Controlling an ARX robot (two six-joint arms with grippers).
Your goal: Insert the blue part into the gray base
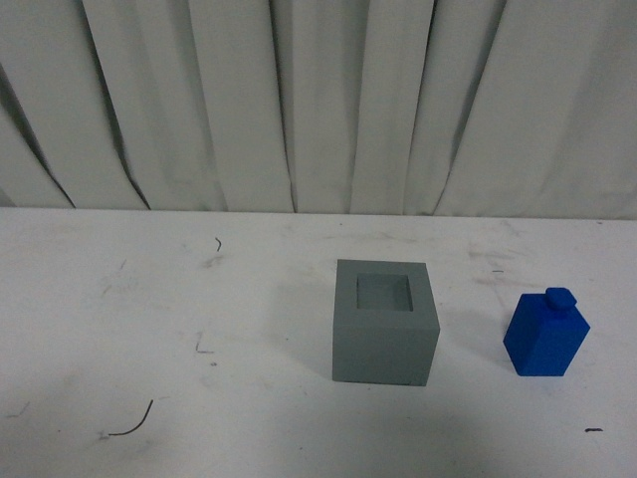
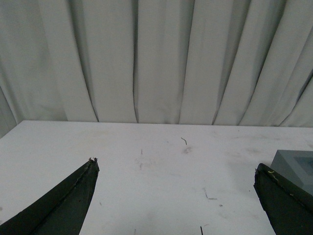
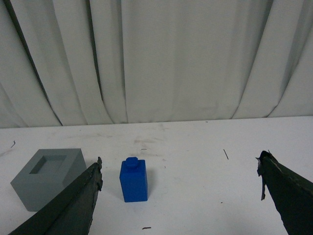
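Left end effector and right end effector both hang with fingers spread wide, grasping nothing. On the white surface, the blue part stands upright at 3 o'clock of the gray base, apart from it.

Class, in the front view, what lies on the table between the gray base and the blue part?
Nothing: the front view shows only bare white table between the gray base and the blue part.
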